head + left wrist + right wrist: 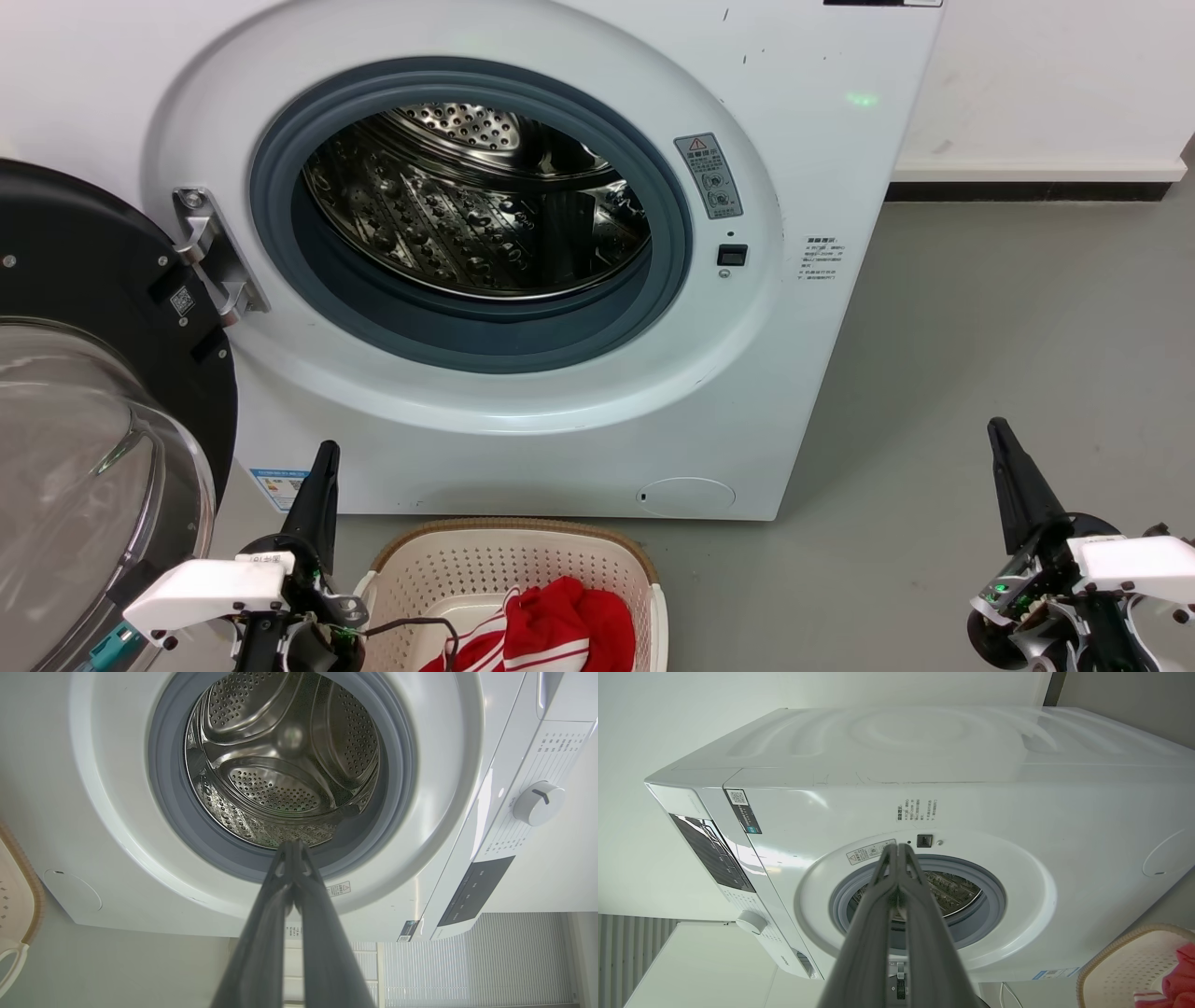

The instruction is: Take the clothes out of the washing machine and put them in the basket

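Observation:
The white washing machine point(523, 233) stands with its porthole open, and nothing but bare shiny steel shows in the drum point(476, 201). On the floor in front of it sits the cream basket point(509, 560) with the red clothes point(560, 630) lying inside, one showing white stripes. My left gripper point(325, 453) is shut with nothing in it, pointing up just left of the basket. My right gripper point(997, 429) is shut and holds nothing, over the floor at the lower right. The washing machine's drum point(285, 760) and my left gripper point(292, 843) appear in the left wrist view; the basket point(1125, 961) and my right gripper point(899, 847) in the right wrist view.
The black-framed glass door point(84, 420) hangs open at the far left, close to my left arm. Grey floor point(1008, 327) stretches to the right of the washer, up to a white wall with a dark skirting point(1027, 191).

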